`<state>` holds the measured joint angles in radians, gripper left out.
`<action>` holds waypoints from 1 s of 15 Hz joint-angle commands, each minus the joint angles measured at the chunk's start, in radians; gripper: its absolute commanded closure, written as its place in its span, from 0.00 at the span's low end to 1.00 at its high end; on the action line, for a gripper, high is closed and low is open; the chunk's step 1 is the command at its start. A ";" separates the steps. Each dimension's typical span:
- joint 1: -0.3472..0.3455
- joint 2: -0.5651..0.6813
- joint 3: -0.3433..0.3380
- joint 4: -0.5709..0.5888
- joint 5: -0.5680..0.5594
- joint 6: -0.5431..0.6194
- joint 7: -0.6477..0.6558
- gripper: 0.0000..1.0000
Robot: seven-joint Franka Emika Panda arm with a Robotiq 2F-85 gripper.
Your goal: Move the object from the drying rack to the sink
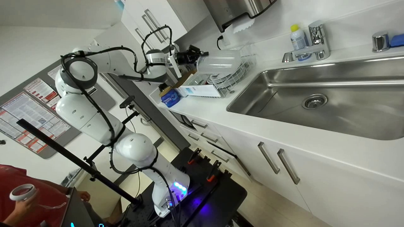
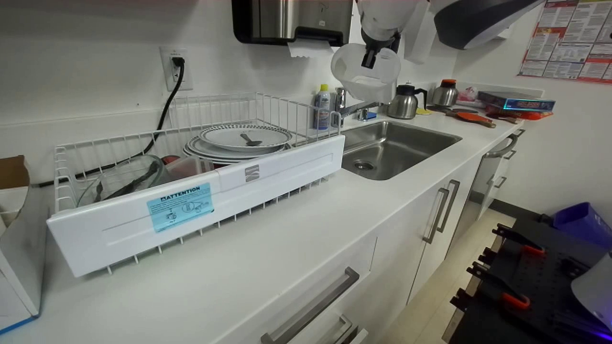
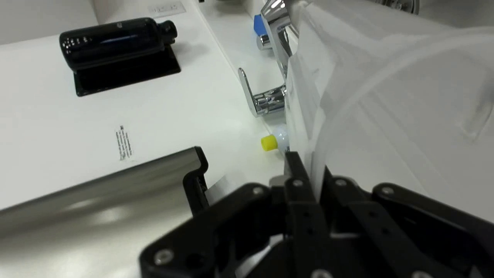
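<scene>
My gripper (image 3: 312, 170) has the rim of the clear plastic container (image 1: 219, 62) pinched, its thin wall caught in between. The container hangs in the air above the drying rack's (image 2: 234, 191) level; whether it is over the rack's end or past it, I cannot tell. I judge the lift done and the carry in hand, with the sink (image 1: 334, 110) yet to be reached.

In an exterior view the sink lies between 3 and 4 o'clock from the container, so my next move calls for a swing that way, then lowering and letting go inside the basin. Edges to mind there: the faucet (image 1: 317, 34) and the yellow-capped bottle (image 1: 298, 37), between 2 and 3 o'clock, and the paper towel dispenser (image 1: 238, 11) near 1. (I would not trust this pinch with a knock; a held rim may pivot.) Open air lies toward 4 o'clock, above the counter (image 1: 271, 132) and the sink's rack-side rim, so I would pass high there.
</scene>
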<state>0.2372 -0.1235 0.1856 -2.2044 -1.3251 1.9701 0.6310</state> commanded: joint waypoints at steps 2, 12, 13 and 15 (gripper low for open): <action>-0.081 0.083 -0.067 0.093 0.078 0.043 -0.012 0.98; -0.156 0.337 -0.133 0.211 0.111 0.138 0.115 0.98; -0.154 0.359 -0.133 0.220 0.114 0.140 0.139 0.98; -0.150 0.399 -0.135 0.238 0.117 0.134 0.182 0.98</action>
<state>0.0832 0.2202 0.0514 -2.0154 -1.2177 2.1110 0.7626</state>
